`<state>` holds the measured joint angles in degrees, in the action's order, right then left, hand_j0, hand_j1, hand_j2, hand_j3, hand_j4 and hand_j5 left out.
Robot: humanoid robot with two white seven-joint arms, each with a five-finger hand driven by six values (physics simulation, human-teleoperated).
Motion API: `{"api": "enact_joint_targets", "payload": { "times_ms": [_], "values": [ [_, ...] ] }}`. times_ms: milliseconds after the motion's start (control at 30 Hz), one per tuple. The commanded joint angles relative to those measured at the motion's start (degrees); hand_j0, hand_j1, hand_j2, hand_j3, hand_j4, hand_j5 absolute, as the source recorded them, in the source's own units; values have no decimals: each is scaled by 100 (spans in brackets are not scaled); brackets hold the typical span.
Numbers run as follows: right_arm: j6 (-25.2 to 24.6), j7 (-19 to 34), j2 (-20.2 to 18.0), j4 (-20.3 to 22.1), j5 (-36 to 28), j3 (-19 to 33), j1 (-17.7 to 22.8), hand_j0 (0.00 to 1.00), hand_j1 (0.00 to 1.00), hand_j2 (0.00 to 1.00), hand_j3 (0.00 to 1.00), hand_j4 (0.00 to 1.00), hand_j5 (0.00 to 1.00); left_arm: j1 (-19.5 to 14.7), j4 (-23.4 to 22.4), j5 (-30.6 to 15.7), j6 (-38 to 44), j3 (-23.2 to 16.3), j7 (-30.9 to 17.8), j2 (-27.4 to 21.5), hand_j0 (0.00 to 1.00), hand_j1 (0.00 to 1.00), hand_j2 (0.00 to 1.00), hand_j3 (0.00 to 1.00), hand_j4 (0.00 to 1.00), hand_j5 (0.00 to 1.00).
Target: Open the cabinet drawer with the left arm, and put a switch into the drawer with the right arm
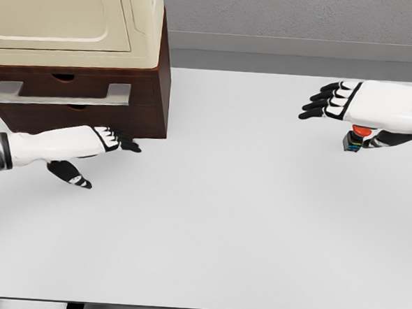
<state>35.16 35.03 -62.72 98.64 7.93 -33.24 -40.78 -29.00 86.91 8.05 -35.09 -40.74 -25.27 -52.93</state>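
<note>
Hovering open-fingered at the table's far right, the right hand is shadowing the red-topped switch beneath its palm, while the left hand, fingers spread and empty, is reaching in front of the cabinet's shut drawer.

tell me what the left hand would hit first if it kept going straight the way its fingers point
Probably the cabinet: the left hand points right and slightly away, fingertips at the lower front corner below the drawer handle. Depth is unclear; it may slip past.

The cabinet is cut off by the edges at nine and twelve o'clock; the switch is slightly covered by the right hand; the left hand's fingertips are visible in front of the cabinet.
</note>
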Motion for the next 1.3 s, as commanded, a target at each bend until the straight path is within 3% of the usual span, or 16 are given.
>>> {"api": "enact_joint_targets", "payload": {
  "times_ms": [0, 100, 167, 200, 267, 400, 433, 467, 500, 567, 700, 867, 933, 1000, 1067, 1267],
  "values": [
    [-16, -3, -4, 6, -29, -7, 0, 100, 100, 100, 100, 100, 100, 0, 54, -5, 9, -321, -13, 125, 100, 100, 100, 100, 100, 100],
    [-16, -3, -4, -108, -29, -7, -9, 100, 100, 100, 100, 100, 100, -88, 107, 13, 9, -373, -31, 134, 100, 100, 100, 100, 100, 100],
    [-16, -3, 84, -530, 156, 28, -44, 100, 100, 100, 100, 100, 100, -465, 554, 13, 9, -769, -40, 143, 100, 100, 100, 100, 100, 100],
    [-16, -3, 146, -732, 296, 46, -44, 100, 100, 100, 100, 100, 100, -737, 818, 21, 9, -883, -48, 143, 100, 100, 100, 100, 100, 100],
    [-16, -3, 199, -776, 709, 37, -26, 100, 100, 100, 100, 100, 100, -2012, 942, 13, 9, -1920, -49, 283, 100, 100, 100, 100, 100, 100],
    [-16, -3, 436, -1401, 1000, -25, -9, 100, 100, 100, 100, 100, 100, -2865, 1153, -110, 9, -2079, -13, 275, 100, 100, 100, 100, 100, 100],
    [-16, -3, 436, -1488, 1008, -33, -9, 100, 100, 100, 100, 100, 100, -3049, 1205, -460, 9, -2279, -5, 30, 100, 100, 100, 100, 100, 100],
    [-16, -3, 453, -1568, 1105, -33, -9, 100, 100, 100, 100, 100, 100, -3383, 1267, -892, 9, -2710, 13, -304, 100, 100, 100, 100, 100, 100],
    [-16, -3, 541, -1664, 1246, -33, -9, 100, 100, 100, 100, 100, 100, -4130, 1408, -1524, 9, -3519, 22, -910, 100, 100, 100, 100, 100, 100],
    [-16, -3, 550, -1770, 1272, -25, -9, 100, 100, 100, 100, 100, 100, -4842, 1408, -2210, 9, -4521, 22, -1692, 100, 100, 100, 100, 100, 100],
    [-16, -3, 576, -1945, 1272, -25, -9, 100, 100, 100, 100, 100, 100, -5124, 1416, -2264, 9, -4751, 277, -1879, 100, 100, 100, 100, 100, 100],
    [-16, -3, 612, -2060, 1281, -25, -18, 100, 100, 100, 100, 100, 100, -5668, 1416, -2439, 9, -5971, 206, -1975, 100, 100, 100, 100, 100, 100],
    [-16, -3, 647, -2060, 1281, -25, -17, 100, 100, 100, 100, 100, 100, -5862, 1416, -3450, 9, -6473, 198, -2019, 100, 100, 100, 100, 100, 100],
    [-16, -3, 726, -2060, 1290, -25, -17, 100, 100, 100, 100, 100, 100, -6038, 1425, -4028, 9, -6465, 23, -1879, 100, 100, 100, 100, 100, 100],
    [-16, -3, 796, -2183, 1430, -16, -26, 100, 100, 100, 100, 100, 100, -6187, 1425, -4935, 397, -6465, -910, -1799, 100, 100, 100, 100, 100, 100],
    [-16, -3, 963, -2306, 1579, -7, -35, 100, 100, 100, 100, 100, 100, -6882, 1425, -5516, 2076, -6447, -973, -2027, 100, 100, 100, 100, 100, 100]
  ]
}}
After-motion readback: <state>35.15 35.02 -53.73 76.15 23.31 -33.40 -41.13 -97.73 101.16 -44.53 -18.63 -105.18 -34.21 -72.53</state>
